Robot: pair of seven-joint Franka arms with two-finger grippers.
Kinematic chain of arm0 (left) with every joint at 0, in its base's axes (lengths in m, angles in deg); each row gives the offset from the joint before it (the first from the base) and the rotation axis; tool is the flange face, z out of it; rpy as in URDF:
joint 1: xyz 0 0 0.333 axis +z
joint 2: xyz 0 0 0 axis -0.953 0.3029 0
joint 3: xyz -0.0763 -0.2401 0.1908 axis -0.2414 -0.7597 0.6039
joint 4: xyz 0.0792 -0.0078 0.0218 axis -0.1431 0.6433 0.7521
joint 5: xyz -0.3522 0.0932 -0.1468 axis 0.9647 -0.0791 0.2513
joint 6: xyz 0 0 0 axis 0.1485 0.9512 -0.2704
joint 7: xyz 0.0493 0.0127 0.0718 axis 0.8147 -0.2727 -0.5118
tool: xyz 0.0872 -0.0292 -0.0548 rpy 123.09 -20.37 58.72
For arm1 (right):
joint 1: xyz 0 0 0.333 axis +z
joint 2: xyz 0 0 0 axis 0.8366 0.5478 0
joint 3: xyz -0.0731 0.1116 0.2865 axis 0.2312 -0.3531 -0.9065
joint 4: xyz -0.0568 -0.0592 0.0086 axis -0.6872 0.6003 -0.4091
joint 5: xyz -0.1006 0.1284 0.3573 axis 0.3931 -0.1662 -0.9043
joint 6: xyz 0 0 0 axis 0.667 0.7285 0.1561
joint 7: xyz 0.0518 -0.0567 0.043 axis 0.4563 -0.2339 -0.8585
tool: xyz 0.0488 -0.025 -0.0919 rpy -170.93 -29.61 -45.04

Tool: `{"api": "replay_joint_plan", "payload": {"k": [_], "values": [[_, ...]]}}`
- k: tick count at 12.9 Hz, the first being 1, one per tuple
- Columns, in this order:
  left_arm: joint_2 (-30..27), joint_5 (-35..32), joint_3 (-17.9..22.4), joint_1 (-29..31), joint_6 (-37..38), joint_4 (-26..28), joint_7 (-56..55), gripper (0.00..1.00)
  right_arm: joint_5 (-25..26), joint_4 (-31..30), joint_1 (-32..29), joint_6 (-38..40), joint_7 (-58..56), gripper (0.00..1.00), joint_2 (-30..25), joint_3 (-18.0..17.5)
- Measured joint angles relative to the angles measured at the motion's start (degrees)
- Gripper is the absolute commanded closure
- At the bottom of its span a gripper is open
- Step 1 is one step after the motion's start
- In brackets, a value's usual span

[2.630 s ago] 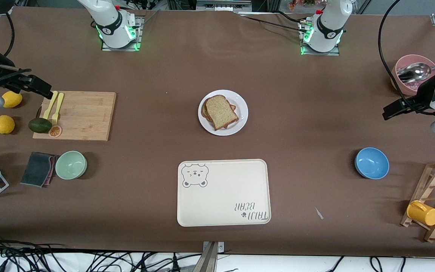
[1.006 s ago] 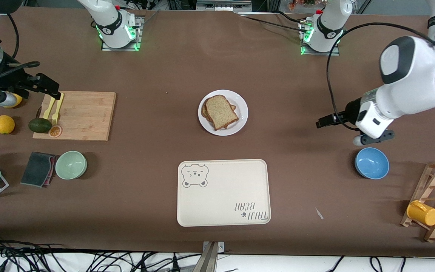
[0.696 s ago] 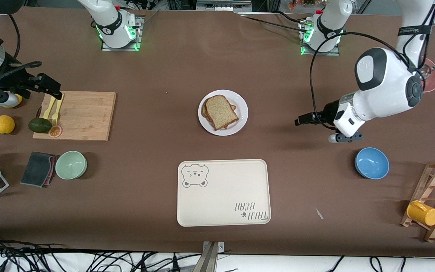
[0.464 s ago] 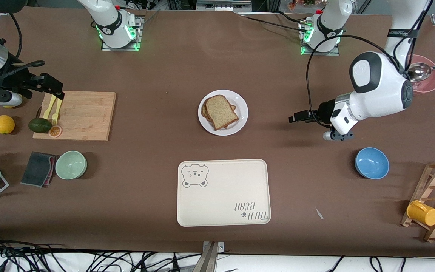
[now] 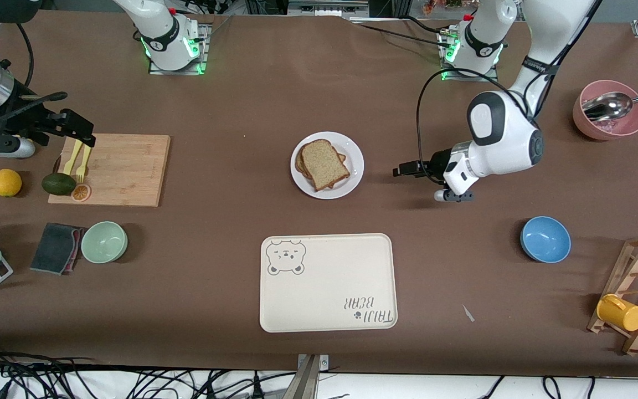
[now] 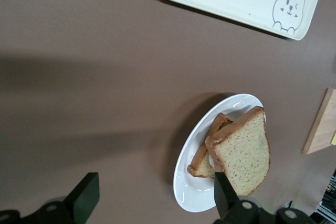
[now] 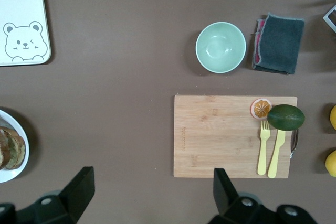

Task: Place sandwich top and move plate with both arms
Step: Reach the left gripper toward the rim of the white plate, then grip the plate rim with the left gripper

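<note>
Left hand (image 5: 400,169), fingers apart and empty, now swung in from the bench's end to just beside plate (image 5: 354,164), sandwich top (image 5: 324,163) already seated; right hand (image 5: 78,131) apart, waiting over cutting board (image 5: 125,169).

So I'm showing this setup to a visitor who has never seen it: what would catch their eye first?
Probably the white plate mid-table with the sandwich top lying on the stacked bread, and the left gripper close beside it toward the left arm's end, jaws open. Next, the cream bear tray, nearer the front camera than the plate. The right gripper waits, jaws open, over the cutting board.
</note>
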Motion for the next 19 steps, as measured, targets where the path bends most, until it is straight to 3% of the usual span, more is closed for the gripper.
{"api": "replay_joint_plan", "payload": {"k": [4,11,14,16,19], "values": [[3.5,9.07,-0.55,-3.1,-0.56,-0.03,6.1,0.06,0.07,-0.21,-0.04,0.0,-0.07,0.0,0.3,0.11],[7.67,14.65,-1.71,-7.32,-3.39,-0.11,8.64,0.06,0.83,-0.28,-0.02,0.01,-0.13,0.0,0.92,0.05],[10.02,20.95,-2.77,-8.06,-5.37,-0.12,13.37,0.06,0.88,-0.46,-0.02,0.06,-0.22,0.0,0.93,0.04],[11.05,24.67,-3.29,-8.21,-5.83,-0.08,16.89,0.13,0.88,-0.46,-0.02,0.01,-0.25,0.0,0.91,0.03],[11.57,25.12,-3.45,-8.2,-5.89,0.01,18.04,0.35,0.89,-0.46,0.46,-0.47,-0.25,0.0,1.19,-0.11]]}}
